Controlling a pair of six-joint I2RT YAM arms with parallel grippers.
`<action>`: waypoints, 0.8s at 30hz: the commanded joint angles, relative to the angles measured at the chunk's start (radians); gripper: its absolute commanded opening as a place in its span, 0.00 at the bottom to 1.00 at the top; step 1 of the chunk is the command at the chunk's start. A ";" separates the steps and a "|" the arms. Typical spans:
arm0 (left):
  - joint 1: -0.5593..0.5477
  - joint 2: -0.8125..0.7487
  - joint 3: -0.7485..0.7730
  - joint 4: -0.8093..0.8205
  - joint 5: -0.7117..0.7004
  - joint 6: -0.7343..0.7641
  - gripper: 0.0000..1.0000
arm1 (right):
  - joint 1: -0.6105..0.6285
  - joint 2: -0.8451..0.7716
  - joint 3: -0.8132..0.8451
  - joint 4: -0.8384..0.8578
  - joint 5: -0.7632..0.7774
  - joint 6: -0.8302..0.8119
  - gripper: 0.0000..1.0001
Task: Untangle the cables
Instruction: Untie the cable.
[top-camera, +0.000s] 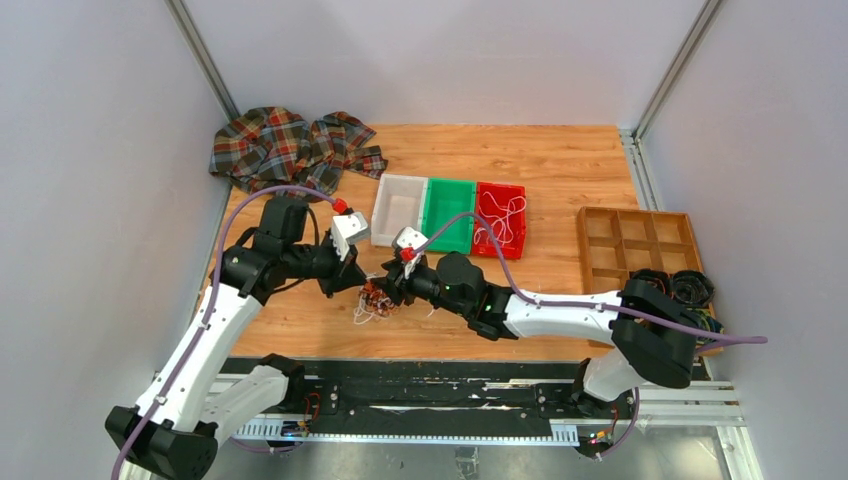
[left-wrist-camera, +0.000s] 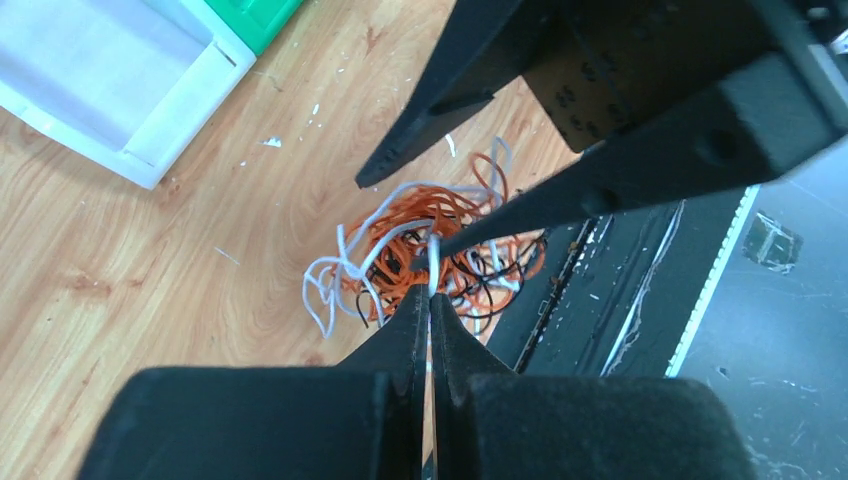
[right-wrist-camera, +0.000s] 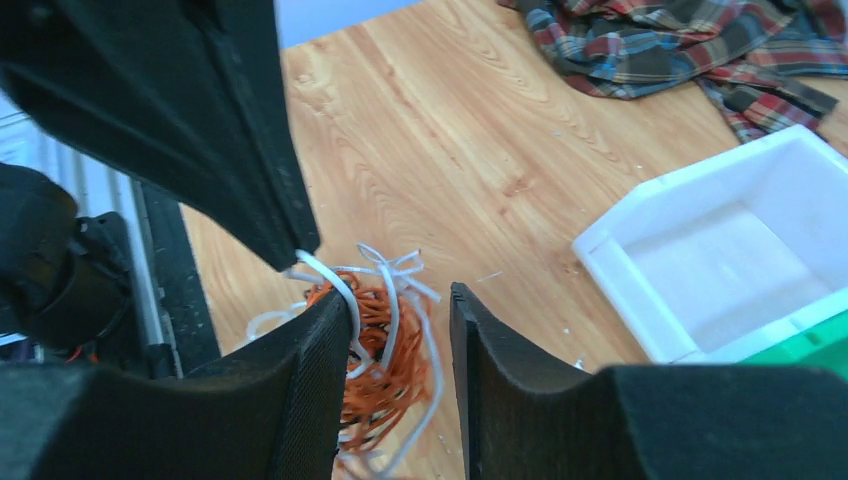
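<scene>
While left gripper (left-wrist-camera: 430, 298) pinches white strand (left-wrist-camera: 434, 262) of cables (top-camera: 376, 298), at 6 o'clock of white bin (top-camera: 398, 212), your right gripper (right-wrist-camera: 400, 297) gapes astride. Risk: pull lifts whole knot, tightening it.

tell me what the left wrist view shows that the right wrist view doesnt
Only the left wrist view: thin black strands in the cable tangle, and the left fingers seen from behind, shut on a white cable. Only the right wrist view: the plaid cloth, and the right fingers seen from behind, standing open over the tangle. Both: the tangle's orange and white strands, the white bin and the wooden table.
</scene>
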 joint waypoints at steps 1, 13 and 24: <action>-0.008 -0.024 0.050 -0.047 0.044 -0.002 0.01 | 0.028 0.016 0.023 0.065 0.140 -0.098 0.39; -0.007 -0.027 0.066 -0.087 0.088 0.038 0.01 | 0.076 0.047 0.023 0.164 0.172 -0.147 0.09; -0.007 -0.067 -0.014 -0.035 0.057 0.099 0.62 | 0.109 -0.027 0.046 -0.032 0.215 -0.055 0.01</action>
